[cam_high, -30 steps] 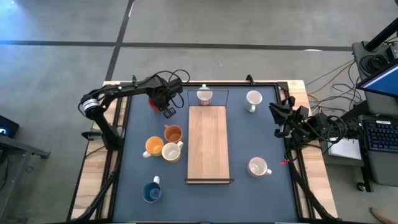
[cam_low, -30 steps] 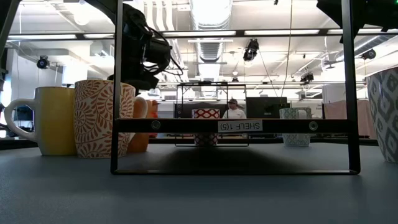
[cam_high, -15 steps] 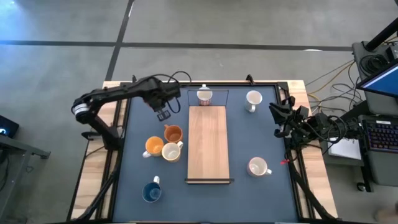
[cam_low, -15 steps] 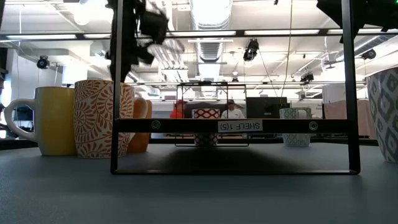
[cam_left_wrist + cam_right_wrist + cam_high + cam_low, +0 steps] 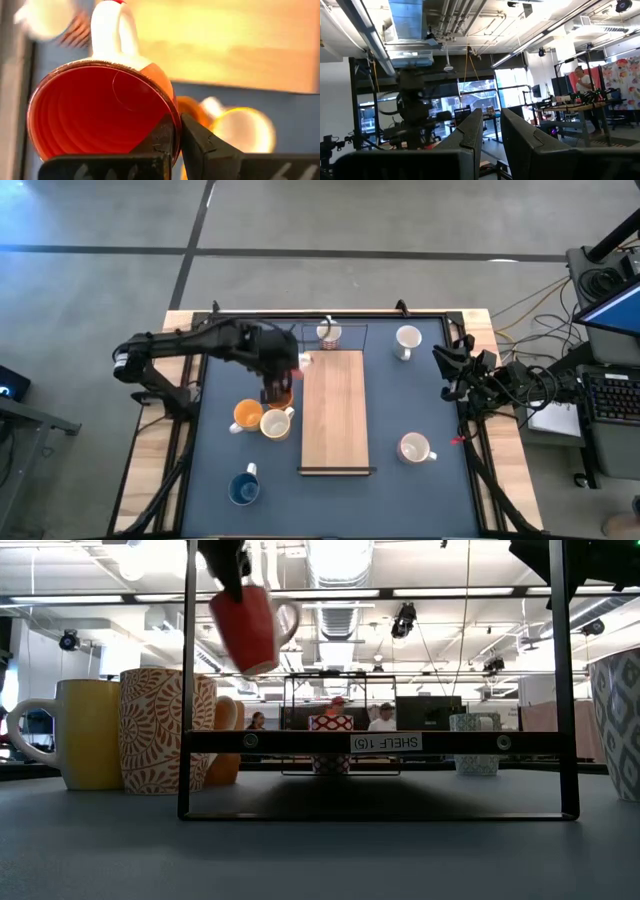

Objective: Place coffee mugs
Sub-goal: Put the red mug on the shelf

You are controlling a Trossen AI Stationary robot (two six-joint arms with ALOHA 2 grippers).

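My left gripper (image 5: 276, 378) is shut on the red mug (image 5: 245, 628) above the table's left half, just left of the wooden shelf board (image 5: 335, 415). Below it stand an orange mug (image 5: 246, 415) and a cream mug (image 5: 275, 423); a second orange mug (image 5: 281, 394) is partly hidden under the arm. A blue mug (image 5: 243, 489) stands near the front. A patterned white mug (image 5: 329, 333) stands at the board's far end. Two more white mugs (image 5: 406, 339) (image 5: 414, 448) stand on the right. My right gripper (image 5: 447, 363) waits at the right edge, open by a narrow gap (image 5: 491, 131). My left gripper pinches the red mug's rim (image 5: 175, 125) about a quarter turn round from the white handle (image 5: 112, 30), one finger inside (image 5: 162, 140) and one outside (image 5: 202, 142). The fingers come from above. The mug hangs lifted clear and tilted, its handle toward the board.
The board sits in a black metal frame (image 5: 370, 742) labelled as a shelf, with uprights at both ends. The blue table top (image 5: 420, 395) shows bare between the board and the right-hand mugs. Cables and a desk stand beyond the right edge. People show far off in the room.
My left gripper has carried the red mug from the far left part of the table toward the near edge and a little right, ending over the cluster of orange and cream mugs beside the board. The mug has been lifted and now shows tilted in the low view.
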